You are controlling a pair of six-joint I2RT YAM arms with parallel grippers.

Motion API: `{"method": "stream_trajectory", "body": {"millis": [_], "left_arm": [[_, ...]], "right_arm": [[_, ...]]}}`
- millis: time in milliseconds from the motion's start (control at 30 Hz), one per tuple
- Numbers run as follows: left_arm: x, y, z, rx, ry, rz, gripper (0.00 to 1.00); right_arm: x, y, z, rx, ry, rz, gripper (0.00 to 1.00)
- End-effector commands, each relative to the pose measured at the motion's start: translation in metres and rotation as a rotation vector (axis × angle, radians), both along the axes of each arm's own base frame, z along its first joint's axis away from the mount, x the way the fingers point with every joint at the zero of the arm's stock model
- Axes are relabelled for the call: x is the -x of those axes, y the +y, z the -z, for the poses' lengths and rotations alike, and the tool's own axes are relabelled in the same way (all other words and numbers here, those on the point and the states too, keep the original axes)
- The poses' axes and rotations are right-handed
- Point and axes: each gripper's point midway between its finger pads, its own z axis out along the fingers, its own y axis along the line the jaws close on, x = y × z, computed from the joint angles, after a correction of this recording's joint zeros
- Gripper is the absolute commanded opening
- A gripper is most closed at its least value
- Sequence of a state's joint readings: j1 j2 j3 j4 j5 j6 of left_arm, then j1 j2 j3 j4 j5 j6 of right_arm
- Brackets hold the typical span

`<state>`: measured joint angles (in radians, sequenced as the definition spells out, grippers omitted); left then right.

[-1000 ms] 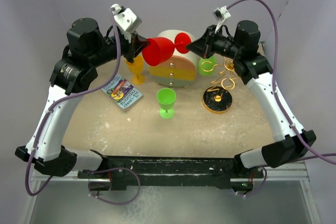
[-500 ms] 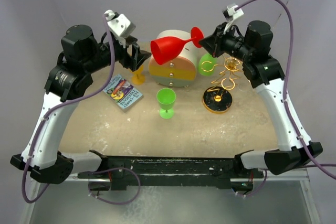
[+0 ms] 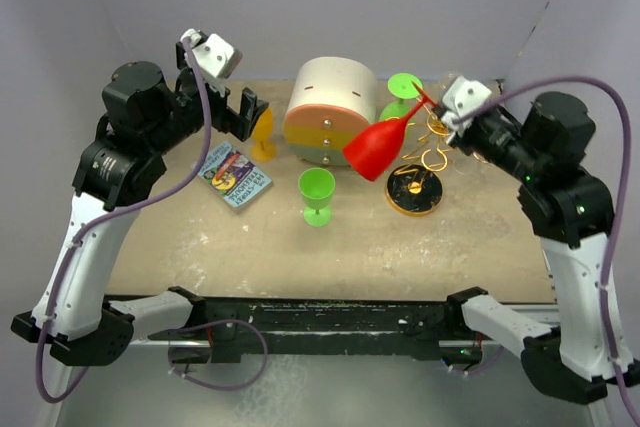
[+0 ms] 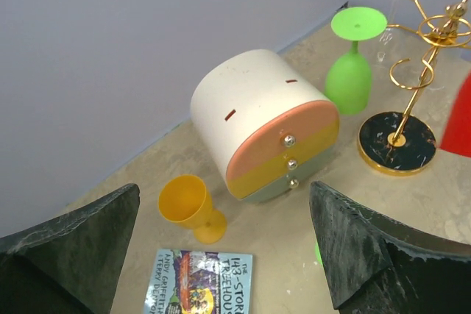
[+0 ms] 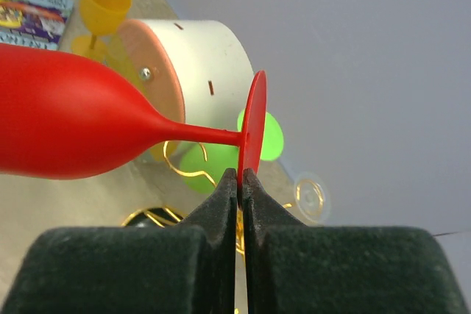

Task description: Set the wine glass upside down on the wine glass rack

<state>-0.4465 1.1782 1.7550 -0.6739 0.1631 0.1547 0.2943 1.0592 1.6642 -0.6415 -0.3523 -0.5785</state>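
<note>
My right claw (image 5: 239, 176) is pinched shut on the foot rim of the red glass (image 5: 66, 131). The bowl points away from the claw and hangs above the table just beside the rack (image 3: 414, 190). My left claw (image 3: 247, 115) gapes wide, holding nothing. The right wrist view hides most of the rack behind the glass and fingers, and the left wrist view crops it.

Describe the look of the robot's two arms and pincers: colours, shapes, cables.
The left arm and right arm have white links and black joints, with purple cables looped alongside. Each pincer has two dark, wedge-shaped fingers.
</note>
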Motion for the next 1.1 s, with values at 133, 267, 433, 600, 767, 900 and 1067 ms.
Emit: {"method": "stream_trajectory", "body": {"millis": [133, 267, 433, 600, 767, 900, 1067], "left_arm": [[-0.015, 0.013, 0.006, -0.042, -0.033, -0.061, 0.99], [-0.021, 0.023, 0.011, -0.067, -0.049, -0.099, 0.99], [-0.025, 0.031, 0.02, -0.077, -0.04, -0.116, 0.99], [-0.027, 0.035, 0.021, -0.067, -0.031, -0.122, 0.99], [-0.029, 0.038, 0.02, -0.069, -0.036, -0.128, 0.99], [-0.027, 0.038, 0.021, -0.066, -0.036, -0.122, 0.99], [-0.024, 0.039, 0.019, -0.064, -0.045, -0.122, 0.99]], "right_arm": [[0.045, -0.035, 0.025, 0.334, -0.11, -0.021, 0.0], [0.059, -0.046, 0.034, 0.415, -0.135, -0.023, 0.0], [0.07, -0.068, 0.047, 0.501, -0.138, 0.051, 0.0], [0.082, -0.079, 0.075, 0.568, -0.088, 0.053, 0.0], [0.078, -0.094, 0.094, 0.636, -0.051, 0.101, 0.0], [0.065, -0.112, 0.096, 0.678, -0.043, 0.203, 0.0], [0.055, -0.121, 0.086, 0.687, -0.057, 0.274, 0.0]]}}
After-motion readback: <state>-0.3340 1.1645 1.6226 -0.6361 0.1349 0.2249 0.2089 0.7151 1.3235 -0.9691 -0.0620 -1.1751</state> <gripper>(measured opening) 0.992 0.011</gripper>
